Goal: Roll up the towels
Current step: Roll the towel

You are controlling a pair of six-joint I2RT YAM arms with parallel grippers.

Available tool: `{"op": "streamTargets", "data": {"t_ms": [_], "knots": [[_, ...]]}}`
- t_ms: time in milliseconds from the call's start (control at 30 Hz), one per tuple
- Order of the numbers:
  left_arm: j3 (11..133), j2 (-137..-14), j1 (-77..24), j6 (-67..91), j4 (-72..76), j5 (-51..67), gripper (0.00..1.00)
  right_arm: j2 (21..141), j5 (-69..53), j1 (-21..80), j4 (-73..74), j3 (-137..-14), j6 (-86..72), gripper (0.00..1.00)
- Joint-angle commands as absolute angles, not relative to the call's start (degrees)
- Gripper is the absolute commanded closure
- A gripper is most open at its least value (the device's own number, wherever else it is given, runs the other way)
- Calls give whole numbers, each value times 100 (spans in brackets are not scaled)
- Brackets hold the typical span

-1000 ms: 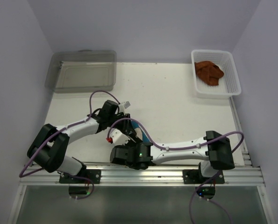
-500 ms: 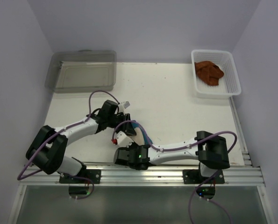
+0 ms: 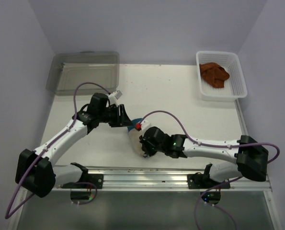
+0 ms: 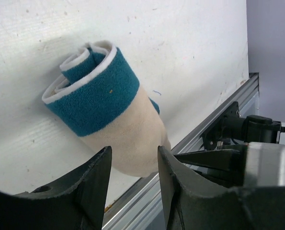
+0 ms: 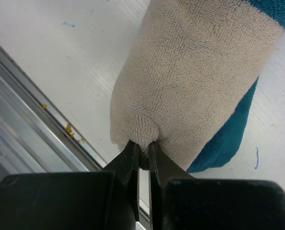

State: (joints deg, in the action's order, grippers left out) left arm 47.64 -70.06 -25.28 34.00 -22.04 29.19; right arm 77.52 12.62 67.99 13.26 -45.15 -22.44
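fuzzy terry towel (image 4: 114,125), rolled cylindrical

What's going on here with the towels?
The cream towel with blue edges lies rolled up near the front edge of the table. The right gripper is shut on its cream end. The left gripper is open beside the roll, not gripping it. The rust-brown towel sits crumpled, not yet rolled, in the white basket.

The left arm stretches diagonally forward from its base, its left hand (image 3: 125,120) pointing right with fingers (image 4: 96,182) parted. The right arm lies low, reaching leftward, its right hand (image 5: 143,152) pinched on a fold of the rolled cream-and-teal terry towel (image 5: 195,72).
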Motion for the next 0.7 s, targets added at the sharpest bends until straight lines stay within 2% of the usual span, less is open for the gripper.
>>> {"op": "streamTargets", "data": {"t_ms": [0,333,667], "knots": [[4992,-6891,-2496,3199,-2523,2935,52,7638,-139,6584,739,-4386,-2135,100],[4650,-7119,-2680,3296,-2101,3120,54,7418,-1984,5460,-403,-3455,-2873,100],[4684,-7655,-3129,3401,-1635,3155,55,7058,-3163,4668,-844,-3006,-3234,100]]}}
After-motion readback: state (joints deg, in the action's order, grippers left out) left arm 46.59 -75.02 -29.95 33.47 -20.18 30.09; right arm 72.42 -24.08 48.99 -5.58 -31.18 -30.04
